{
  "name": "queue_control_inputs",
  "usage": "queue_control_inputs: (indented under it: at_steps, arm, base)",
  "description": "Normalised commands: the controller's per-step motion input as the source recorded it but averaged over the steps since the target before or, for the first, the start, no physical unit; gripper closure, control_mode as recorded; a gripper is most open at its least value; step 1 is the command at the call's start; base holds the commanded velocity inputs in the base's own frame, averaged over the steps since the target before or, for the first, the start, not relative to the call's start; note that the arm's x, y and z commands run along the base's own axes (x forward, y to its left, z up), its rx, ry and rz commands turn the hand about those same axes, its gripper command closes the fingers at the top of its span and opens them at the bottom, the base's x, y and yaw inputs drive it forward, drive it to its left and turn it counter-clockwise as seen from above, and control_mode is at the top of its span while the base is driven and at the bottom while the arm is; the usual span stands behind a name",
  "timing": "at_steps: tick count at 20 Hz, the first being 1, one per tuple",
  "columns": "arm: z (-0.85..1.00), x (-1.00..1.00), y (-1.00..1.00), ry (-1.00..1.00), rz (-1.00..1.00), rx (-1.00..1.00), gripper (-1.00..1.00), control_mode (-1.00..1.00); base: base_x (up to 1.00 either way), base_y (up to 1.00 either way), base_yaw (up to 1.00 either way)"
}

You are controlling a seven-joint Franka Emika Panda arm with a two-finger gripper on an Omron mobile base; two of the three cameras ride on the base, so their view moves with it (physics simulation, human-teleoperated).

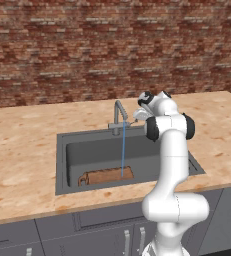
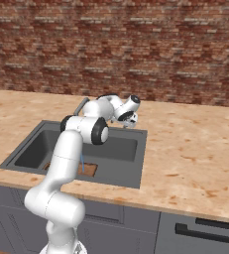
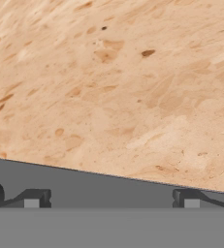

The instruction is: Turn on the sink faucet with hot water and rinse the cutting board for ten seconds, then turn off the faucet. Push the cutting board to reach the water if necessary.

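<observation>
Hand view showed us our claw (image 3: 111, 198) spread wide and holding nothing, its tips low in the frame over the sink (image 3: 108, 186) rim, while the base views showed the cutting board (image 1: 106, 176) under the water (image 1: 123, 150) from the sink faucet (image 1: 119, 114).

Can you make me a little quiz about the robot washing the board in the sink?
1. True or false: water is running from the sink faucet.
2. Where does the stream land? A) on the counter B) on the cutting board C) on the brick wall
3. Fill in: the pincer is ____ and holds nothing.

Key:
1. True: a thin blue stream falls from the spout into the sink.
2. B: it hits the board's right part in the left base view.
3. Open: its fingertips stand wide apart over the counter beside the sink rim.
</observation>
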Motion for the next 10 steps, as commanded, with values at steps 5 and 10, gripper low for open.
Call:
queue_control_inputs:
  at_steps: [5, 10]
  arm:
    - [0.00, 0.00, 0.00, 0.00, 0.00, 0.00, -1.00, -1.00]
    - [0.00, 0.00, 0.00, 0.00, 0.00, 0.00, -1.00, -1.00]
  base:
    - [0.00, 0.00, 0.00]
    - [0.00, 0.00, 0.00]
